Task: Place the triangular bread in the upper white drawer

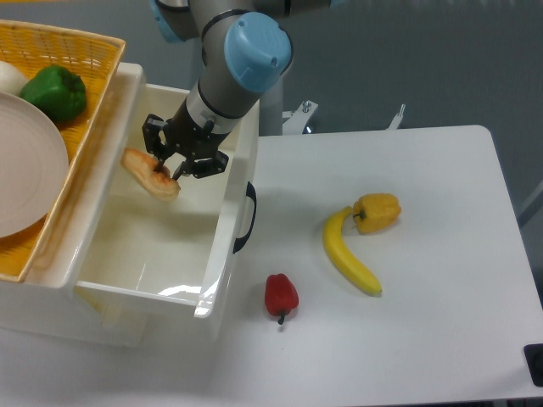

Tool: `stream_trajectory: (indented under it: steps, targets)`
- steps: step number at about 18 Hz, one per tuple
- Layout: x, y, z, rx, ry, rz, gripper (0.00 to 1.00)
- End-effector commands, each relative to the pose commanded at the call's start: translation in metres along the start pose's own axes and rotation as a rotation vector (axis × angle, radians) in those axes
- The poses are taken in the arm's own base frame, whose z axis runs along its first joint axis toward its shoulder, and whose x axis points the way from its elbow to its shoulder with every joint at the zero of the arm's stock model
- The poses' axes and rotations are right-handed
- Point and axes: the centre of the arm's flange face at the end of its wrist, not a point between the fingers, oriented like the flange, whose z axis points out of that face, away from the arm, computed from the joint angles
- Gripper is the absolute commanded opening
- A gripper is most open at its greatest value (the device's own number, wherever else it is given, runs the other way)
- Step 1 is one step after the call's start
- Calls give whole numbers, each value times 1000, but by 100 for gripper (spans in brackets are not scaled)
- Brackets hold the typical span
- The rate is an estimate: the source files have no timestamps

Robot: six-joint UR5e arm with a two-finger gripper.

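Inside the upper white drawer [222, 254], fingers [163, 166] are right at the triangular bread [148, 174] near its left wall.

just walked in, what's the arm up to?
The gripper is inside the upper white drawer, right at the triangular bread, which is near the drawer's left wall. Whether the fingers are closed on the bread can't be told from this angle. On the table beside the drawer lie a banana, a yellow pepper and a red pepper, all untouched.
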Motion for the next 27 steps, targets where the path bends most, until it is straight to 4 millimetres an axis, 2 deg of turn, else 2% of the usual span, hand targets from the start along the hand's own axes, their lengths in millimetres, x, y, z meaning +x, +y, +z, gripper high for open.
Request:
stream_trajectory:
  steps: [9,17,21,27]
  targets:
    - [-1,-1,-7,11,-9,1,51]
    - [4,2,-36,58,-35,4,50]
    - [-12,11,-64,109,-64,-3,51]
    - [-64,36,-112,184,-118,-17,54]
